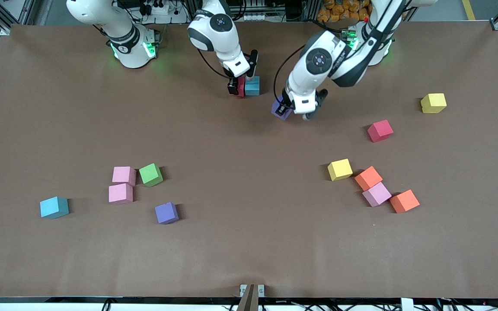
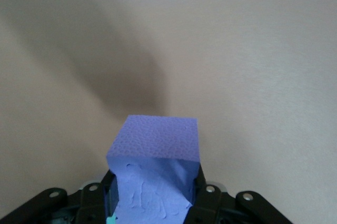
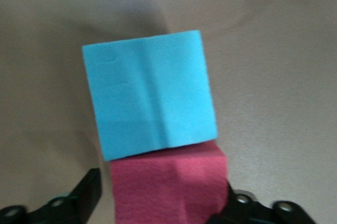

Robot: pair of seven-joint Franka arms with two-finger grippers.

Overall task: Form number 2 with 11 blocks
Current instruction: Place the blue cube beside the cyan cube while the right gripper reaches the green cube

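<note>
Note: left gripper [image 1: 284,109] clamped on purple block [image 2: 158,166], holding it over table [image 1: 240,242] near arm bases. Right gripper [image 1: 237,88] down at red block [image 3: 168,187]; fingers straddle it, spread just wider than block. Red block touches light blue block [image 1: 253,85]. You see remaining blocks scattered loose in two groups nearer front camera.

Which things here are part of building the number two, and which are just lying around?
Part of the job:
- red block touching light blue block, right gripper open around the red one
- purple block, held by left gripper
- the loose blocks, such as the green block

Lying about:
- bracket at the edge nearest the front camera
- cables by the robots' bases
</note>
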